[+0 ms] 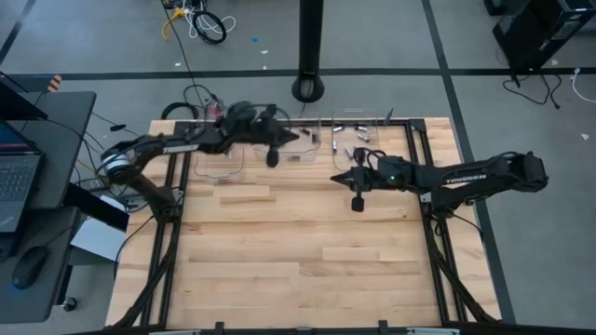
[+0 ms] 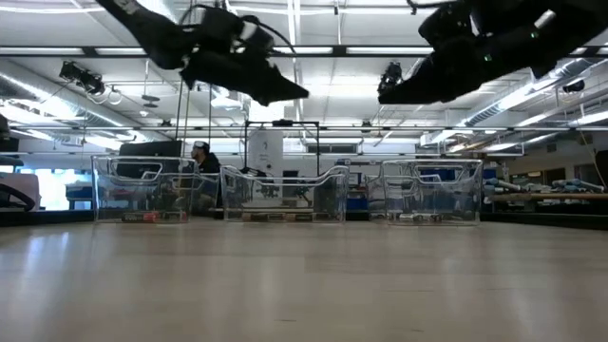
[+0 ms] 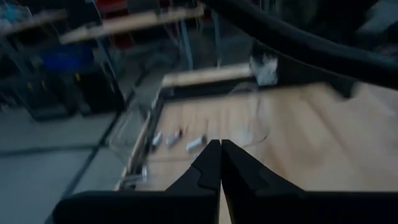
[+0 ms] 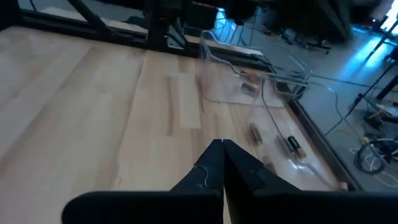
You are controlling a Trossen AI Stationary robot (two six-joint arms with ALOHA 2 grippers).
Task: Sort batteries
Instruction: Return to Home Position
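- The left pincer [image 3: 220,147] has its two dark fingers pressed together with nothing between them. The high view places it [image 1: 272,155] in the air over the far part of the tabletop [image 1: 279,265], near the middle of the row of clear bins [image 2: 285,180].
- The right pincer [image 4: 222,145] is likewise closed and empty. It hangs [image 1: 357,199] above bare wood just in front of the right-hand bin.
- From table height both pincers sit high above the wood, their tips pointing toward each other over the bins.
- The silver batteries [image 3: 195,144] are short, shiny cylinders lying on their sides. A few lie loosely together on the floor of a clear bin at the tabletop's far edge.
- The dark batteries [image 4: 292,146] are small black cylinders, one with a paler end, lying flat and slightly apart inside another clear-walled bin. Farther back in that view is what looks like an orange battery [image 4: 249,86], though the blur makes this uncertain.
- The wrist views give the batteries' colour and shape. The high view shows them as small cylinders, pale ones in the right-hand bin [image 1: 358,132] and dark ones in the middle bin.
- The low view shows the three bins standing in a level row. A person [image 2: 201,157] is in the room behind them.
- Cables [image 1: 207,25] lie on the floor beyond the tabletop.
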